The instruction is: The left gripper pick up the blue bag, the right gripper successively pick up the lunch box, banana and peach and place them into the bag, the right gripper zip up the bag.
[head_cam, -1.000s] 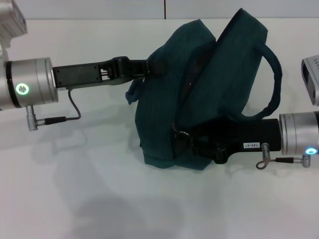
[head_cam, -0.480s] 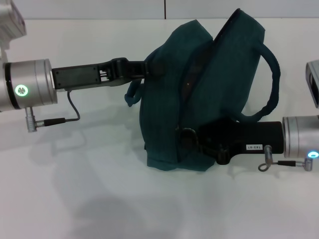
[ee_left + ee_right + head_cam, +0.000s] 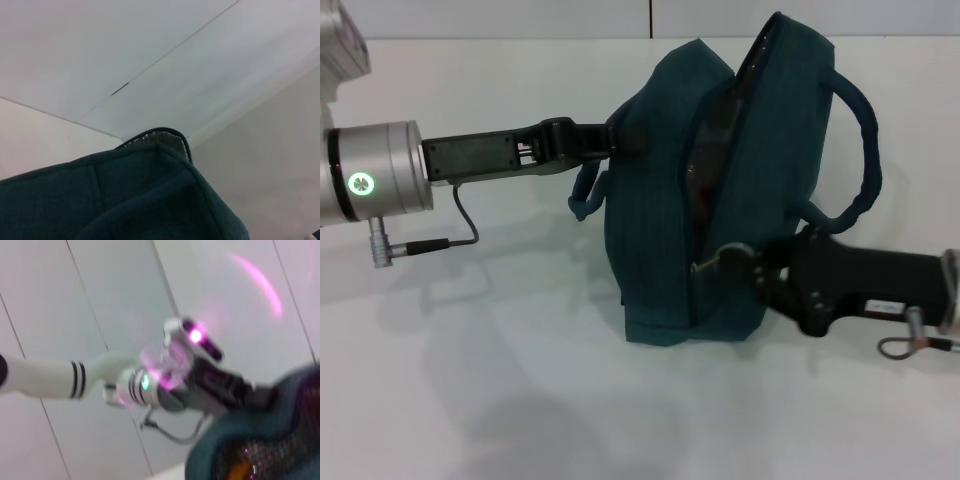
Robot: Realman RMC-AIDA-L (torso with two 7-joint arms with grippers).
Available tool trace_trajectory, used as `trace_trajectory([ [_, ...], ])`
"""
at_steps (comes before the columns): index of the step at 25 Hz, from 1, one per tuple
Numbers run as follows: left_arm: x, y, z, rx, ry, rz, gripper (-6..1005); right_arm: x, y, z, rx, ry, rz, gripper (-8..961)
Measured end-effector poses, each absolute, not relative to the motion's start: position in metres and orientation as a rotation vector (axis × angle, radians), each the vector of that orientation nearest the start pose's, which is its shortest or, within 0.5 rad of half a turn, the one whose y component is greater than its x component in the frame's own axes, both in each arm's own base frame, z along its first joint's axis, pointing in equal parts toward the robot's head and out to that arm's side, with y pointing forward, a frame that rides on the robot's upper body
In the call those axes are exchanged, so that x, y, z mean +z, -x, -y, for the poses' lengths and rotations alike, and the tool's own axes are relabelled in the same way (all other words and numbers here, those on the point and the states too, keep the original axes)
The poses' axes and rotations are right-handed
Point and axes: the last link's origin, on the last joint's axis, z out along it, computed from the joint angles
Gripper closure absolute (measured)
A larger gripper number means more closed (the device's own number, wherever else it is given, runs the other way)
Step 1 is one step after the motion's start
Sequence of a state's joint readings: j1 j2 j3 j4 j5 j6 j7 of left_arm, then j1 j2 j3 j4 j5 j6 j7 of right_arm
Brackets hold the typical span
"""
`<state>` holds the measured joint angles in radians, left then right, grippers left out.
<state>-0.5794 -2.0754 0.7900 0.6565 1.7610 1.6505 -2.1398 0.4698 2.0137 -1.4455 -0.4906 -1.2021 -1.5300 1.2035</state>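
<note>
The blue bag point(image 3: 660, 200) stands upright in the middle of the white table. My left gripper point(image 3: 620, 135) is shut on its upper left side. My right gripper point(image 3: 718, 262) is low on the bag's front and pinches the zipper pull at the bottom end of the open zipper. The zipper gap runs up to the bag's top. Bag fabric point(image 3: 125, 200) fills the lower part of the left wrist view. In the right wrist view the bag point(image 3: 210, 457) shows an orange patch inside its opening. Lunch box, banana and peach are hidden.
The bag's carry handle point(image 3: 868, 150) arches out on its right side, above my right arm. A small fabric loop point(image 3: 582, 195) hangs under the left gripper. Bare white table point(image 3: 470, 380) lies in front and to the left.
My right gripper has pulled to the right and slightly up with the zipper pull. The bag has stood up straighter and its opening has widened. The left gripper has kept its hold.
</note>
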Motion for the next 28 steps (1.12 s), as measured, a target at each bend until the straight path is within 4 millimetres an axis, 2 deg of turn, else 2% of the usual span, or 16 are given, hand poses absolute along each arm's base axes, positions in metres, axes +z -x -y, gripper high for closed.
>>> trace_trajectory([
  [2, 0.006, 0.210, -0.340, -1.122, 2.598, 1.563, 917, -0.031, -0.223, -0.292, 1.200, 2.775, -0.422, 940],
  [6, 0.007, 0.209, -0.339, -1.123, 2.608, 1.547, 915, -0.021, -0.222, -0.288, 1.280, 2.736, -0.351, 941],
  [11, 0.006, 0.208, -0.339, -1.161, 2.610, 1.505, 913, -0.016, -0.218, -0.288, 1.312, 2.730, -0.296, 940],
  [15, 0.007, 0.207, -0.338, -1.254, 2.614, 1.391, 911, -0.019, -0.210, -0.293, 1.311, 2.760, -0.260, 939],
  [17, 0.010, 0.208, -0.336, -1.304, 2.609, 1.310, 689, -0.021, -0.208, -0.296, 1.301, 2.775, -0.267, 940],
  [21, 0.023, 0.220, -0.330, -1.375, 2.554, 1.133, 552, -0.024, -0.208, -0.299, 1.284, 2.779, -0.289, 940],
  [23, 0.025, 0.230, -0.320, -1.379, 2.537, 1.052, 484, -0.024, -0.208, -0.301, 1.280, 2.773, -0.294, 941],
  [26, 0.016, 0.248, -0.299, -1.368, 2.516, 0.917, 341, -0.022, -0.207, -0.302, 1.286, 2.770, -0.303, 940],
  [28, 0.002, 0.261, -0.280, -1.355, 2.482, 0.823, 245, -0.020, -0.203, -0.304, 1.302, 2.771, -0.294, 939],
])
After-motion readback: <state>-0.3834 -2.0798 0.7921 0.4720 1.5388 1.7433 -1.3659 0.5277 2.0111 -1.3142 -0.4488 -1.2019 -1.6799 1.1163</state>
